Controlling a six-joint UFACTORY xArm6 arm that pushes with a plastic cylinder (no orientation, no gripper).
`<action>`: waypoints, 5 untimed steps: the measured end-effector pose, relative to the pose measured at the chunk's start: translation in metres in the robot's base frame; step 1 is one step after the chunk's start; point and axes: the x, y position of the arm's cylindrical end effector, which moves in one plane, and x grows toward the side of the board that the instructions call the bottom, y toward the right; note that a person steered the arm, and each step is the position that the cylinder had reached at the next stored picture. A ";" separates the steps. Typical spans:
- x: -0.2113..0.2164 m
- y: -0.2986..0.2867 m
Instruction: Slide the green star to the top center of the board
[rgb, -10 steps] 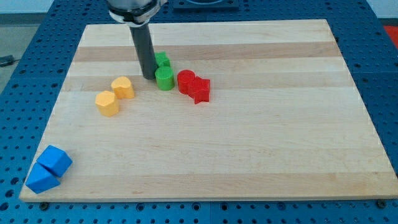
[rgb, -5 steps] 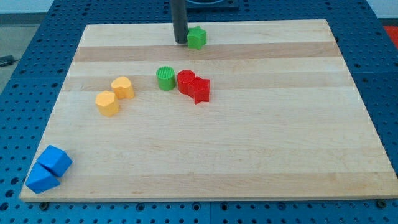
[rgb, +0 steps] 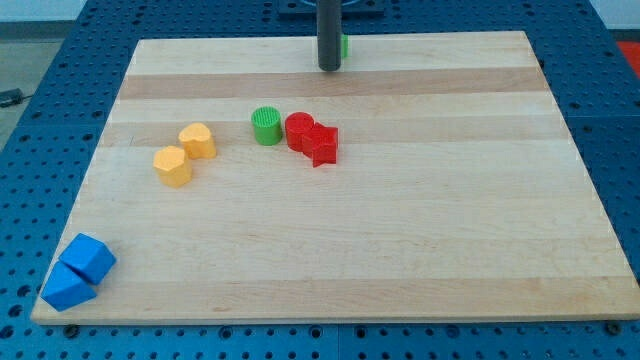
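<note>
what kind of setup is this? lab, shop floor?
Probably a robotics lab bench: a wooden board on a blue perforated table, toy blocks such as the green cylinder, and my tip near the board's top center.

Pale wooden board (rgb: 400, 250) — smooth, faintly striped grain; blue perforated table (rgb: 40, 100) — matt.

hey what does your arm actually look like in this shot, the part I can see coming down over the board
Only a straight, dark grey, round rod shows, entering from the view's top and ending in my tip. It looks plain and matte, with no markings or cables visible. The arm above it is out of frame. A sliver of the green star peeks out just behind the rod, near the board's top centre.
</note>
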 end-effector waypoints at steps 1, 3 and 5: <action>-0.008 -0.007; 0.048 -0.100; 0.151 -0.119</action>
